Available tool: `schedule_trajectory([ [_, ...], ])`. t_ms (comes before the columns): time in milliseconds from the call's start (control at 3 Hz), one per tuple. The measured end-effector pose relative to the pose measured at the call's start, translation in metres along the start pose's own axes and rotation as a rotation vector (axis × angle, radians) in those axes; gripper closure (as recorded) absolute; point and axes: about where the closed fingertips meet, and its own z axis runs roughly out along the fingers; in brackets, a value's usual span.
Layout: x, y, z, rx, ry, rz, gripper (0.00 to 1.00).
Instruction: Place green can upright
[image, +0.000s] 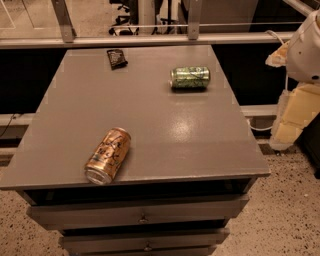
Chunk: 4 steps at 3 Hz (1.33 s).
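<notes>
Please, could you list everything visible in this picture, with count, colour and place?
drawer cabinet: one, grey, centre
green can: one, green and pale, lying on its side, far right of the cabinet top
orange-gold can: one, lying on its side, front left
black packet: one, far edge, left of centre
pale yellow claw fingers: right edge
robot arm: one white part, upper right edge
claw: one, right edge

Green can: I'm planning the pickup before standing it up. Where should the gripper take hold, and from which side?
Grip the green can across its mid-body, coming from above. It lies on its side with its long axis running left-right, so closing front-to-back should span the round wall. The gripper is in view with the arm at right.
</notes>
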Motion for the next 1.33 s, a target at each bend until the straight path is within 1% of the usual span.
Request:
schedule_trajectory([
  [333,0.0,0.0,0.0,0.0,0.0,0.0,0.0],
  [667,-0.018,-0.018,0.008,0.029,-0.029,-0.03,0.0],
  [1000,-0.045,-0.041,0.022,0.056,-0.067,-0.075,0.0],
  [1333,-0.077,-0.069,0.037,0.087,-0.121,-0.122,0.0],
])
